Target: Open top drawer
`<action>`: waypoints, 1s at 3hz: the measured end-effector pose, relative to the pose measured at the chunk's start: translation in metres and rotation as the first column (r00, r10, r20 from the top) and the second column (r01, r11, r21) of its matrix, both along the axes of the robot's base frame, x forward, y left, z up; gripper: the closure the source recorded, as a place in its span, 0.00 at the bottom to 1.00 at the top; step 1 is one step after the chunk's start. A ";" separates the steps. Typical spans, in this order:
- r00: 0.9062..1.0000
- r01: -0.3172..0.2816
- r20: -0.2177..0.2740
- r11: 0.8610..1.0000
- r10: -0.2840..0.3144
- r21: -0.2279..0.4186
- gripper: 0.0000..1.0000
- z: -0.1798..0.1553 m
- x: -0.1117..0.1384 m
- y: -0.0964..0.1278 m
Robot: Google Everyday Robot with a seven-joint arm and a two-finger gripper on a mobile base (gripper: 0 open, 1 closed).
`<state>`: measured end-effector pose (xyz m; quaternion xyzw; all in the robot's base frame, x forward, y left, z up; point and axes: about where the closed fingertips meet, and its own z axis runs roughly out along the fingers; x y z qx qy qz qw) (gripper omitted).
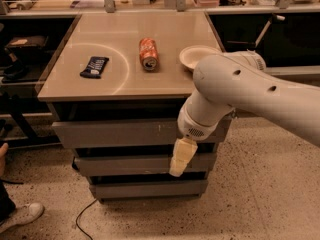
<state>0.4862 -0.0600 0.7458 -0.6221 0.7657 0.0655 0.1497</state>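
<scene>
The top drawer is the widest grey front just under the tabletop, with pale scratch marks right of centre. It sits flush with the cabinet. Two narrower grey drawers lie below it. My gripper hangs from the white arm with its cream fingers pointing down. It is in front of the drawer stack, right of centre, with its tip over the middle drawer's front. The arm covers part of the top drawer right of centre.
On the tabletop lie a dark snack packet, a red can on its side and a white bowl. A person's shoe is at the lower left. A cable trails on the floor.
</scene>
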 end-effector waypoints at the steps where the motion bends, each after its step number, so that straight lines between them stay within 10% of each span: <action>1: 1.000 -0.014 0.006 1.000 0.014 -0.005 0.00 -0.019 0.015 0.015; 3: 0.999 -0.044 0.016 0.999 0.044 -0.022 0.00 -0.047 0.042 0.035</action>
